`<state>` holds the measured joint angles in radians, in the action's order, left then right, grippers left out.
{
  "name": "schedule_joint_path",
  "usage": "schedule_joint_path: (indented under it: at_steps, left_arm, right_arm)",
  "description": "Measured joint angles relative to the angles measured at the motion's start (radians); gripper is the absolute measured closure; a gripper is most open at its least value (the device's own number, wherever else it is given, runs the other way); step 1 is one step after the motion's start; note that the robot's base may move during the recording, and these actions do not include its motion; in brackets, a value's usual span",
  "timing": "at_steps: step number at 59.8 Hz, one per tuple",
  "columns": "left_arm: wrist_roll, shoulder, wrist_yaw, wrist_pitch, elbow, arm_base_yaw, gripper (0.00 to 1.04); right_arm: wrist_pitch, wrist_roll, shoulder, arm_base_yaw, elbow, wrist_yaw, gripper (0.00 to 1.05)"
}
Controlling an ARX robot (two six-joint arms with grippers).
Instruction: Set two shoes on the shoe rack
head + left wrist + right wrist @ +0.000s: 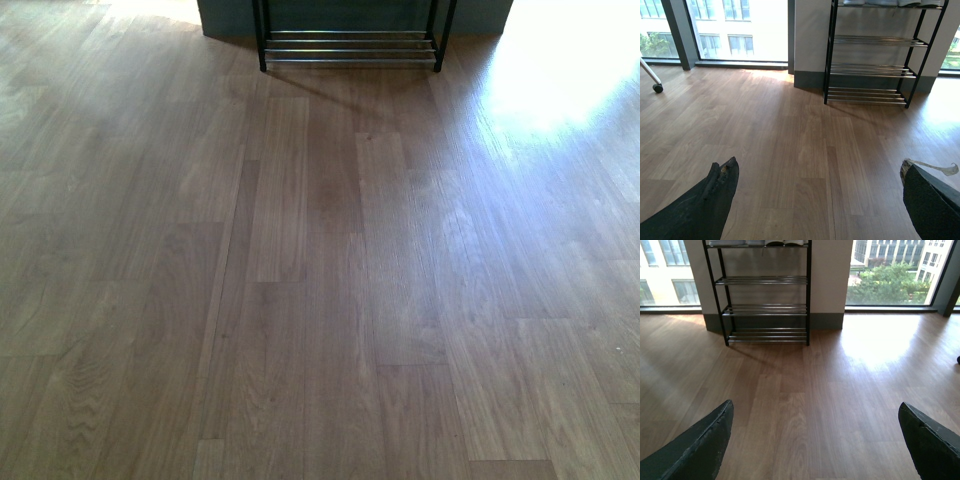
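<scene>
A: Where does the shoe rack [350,45] stand?

B: Ahead of both arms, well apart from them, against a pale wall pillar with a dark skirting. The front view catches only its lowest chrome rods and the feet of the black side frames, at the far edge of the wooden floor [330,300].

A: And the left gripper [815,200]?

B: Spread wide. Its two dark fingers [705,210] sit at the near corners of the left wrist view with bare floorboards between them, nothing held. The rack [875,65] lies straight beyond it and a little toward the right finger's side.

A: The right gripper [815,440]?

B: Also wide apart and holding nothing. The rack [765,300] is far ahead of it, toward its left finger's side. Four tiers of rods show there.

A: Any shoes?

B: On the top tier something pale rests, cut off by the frame edge. In the right wrist view there are white soles [785,242] with a dark strip between them; in the left wrist view, pale shapes [890,2]. I cannot tell which shoes they are. The lower three tiers carry nothing.

A: Anything else?

B: A castor wheel [658,88] on a white leg, far off beyond the left finger, near the window [740,30]
</scene>
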<state>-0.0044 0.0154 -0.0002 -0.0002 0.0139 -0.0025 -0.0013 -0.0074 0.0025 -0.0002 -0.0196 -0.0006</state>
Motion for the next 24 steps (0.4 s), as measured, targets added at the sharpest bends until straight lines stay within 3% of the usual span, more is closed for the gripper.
schedule_joint_path:
  at_steps: [24]
  left_arm:
    - [0.000, 0.000, 0.000, 0.000, 0.000, 0.000, 0.09]
  right_arm:
    - [0.000, 0.000, 0.000, 0.000, 0.000, 0.000, 0.09]
